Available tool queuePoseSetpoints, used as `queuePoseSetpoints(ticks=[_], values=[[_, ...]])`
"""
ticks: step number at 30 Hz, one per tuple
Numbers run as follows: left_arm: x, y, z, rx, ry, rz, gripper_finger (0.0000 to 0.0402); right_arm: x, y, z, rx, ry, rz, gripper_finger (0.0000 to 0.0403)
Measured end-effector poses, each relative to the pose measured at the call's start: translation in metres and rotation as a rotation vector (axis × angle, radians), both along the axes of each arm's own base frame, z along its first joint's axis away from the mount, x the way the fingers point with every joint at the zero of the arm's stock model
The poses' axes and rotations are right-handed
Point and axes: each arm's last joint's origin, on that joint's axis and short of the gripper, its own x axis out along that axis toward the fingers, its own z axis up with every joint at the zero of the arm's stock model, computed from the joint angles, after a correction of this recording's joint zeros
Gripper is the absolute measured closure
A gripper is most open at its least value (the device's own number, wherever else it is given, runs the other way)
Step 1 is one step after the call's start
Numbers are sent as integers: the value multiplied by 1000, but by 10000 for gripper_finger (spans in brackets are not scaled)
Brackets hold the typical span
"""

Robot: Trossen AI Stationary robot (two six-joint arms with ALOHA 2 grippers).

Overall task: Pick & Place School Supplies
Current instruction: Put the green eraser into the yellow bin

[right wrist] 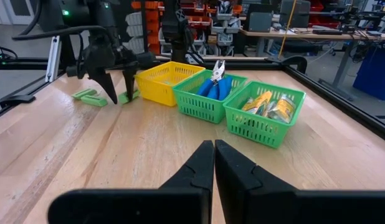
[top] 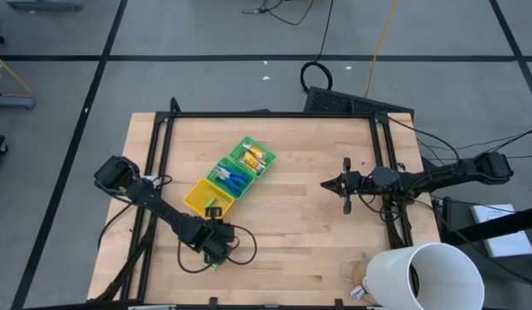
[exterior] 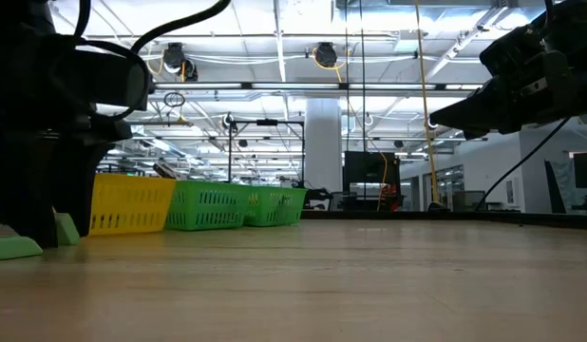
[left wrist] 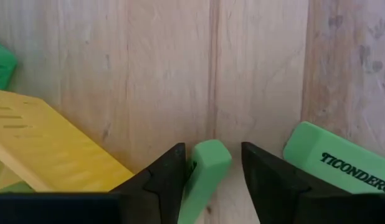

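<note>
One light, stiff green eraser [left wrist: 204,168] is flanked at its end by the left tool's [left wrist: 211,180] spread, unclamped fingers.

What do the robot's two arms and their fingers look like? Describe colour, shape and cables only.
Both arms are dark, slim and jointed, with black cables looping beside them. The left gripper has two black wedge-shaped fingers with flat inner faces. The right gripper has matching black fingers tapering to points. No markings show on either.

Both arms are matte black, jointed (slim tubes with bulkier wrist housings), trailing looped black cables; fingers [left wrist: 164,180] look like tapered black wedges.
</note>
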Motion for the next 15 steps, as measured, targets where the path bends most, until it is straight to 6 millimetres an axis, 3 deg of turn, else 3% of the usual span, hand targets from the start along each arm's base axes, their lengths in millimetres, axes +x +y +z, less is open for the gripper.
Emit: queuePoseSetpoints(ticks=[7,15], values=[[-1,0,0,-17,15,-1,240,0,0,0,0,0,0,394],[-2,-1,-1,-37,36,3,312,0,0,0,0,0,0,394]])
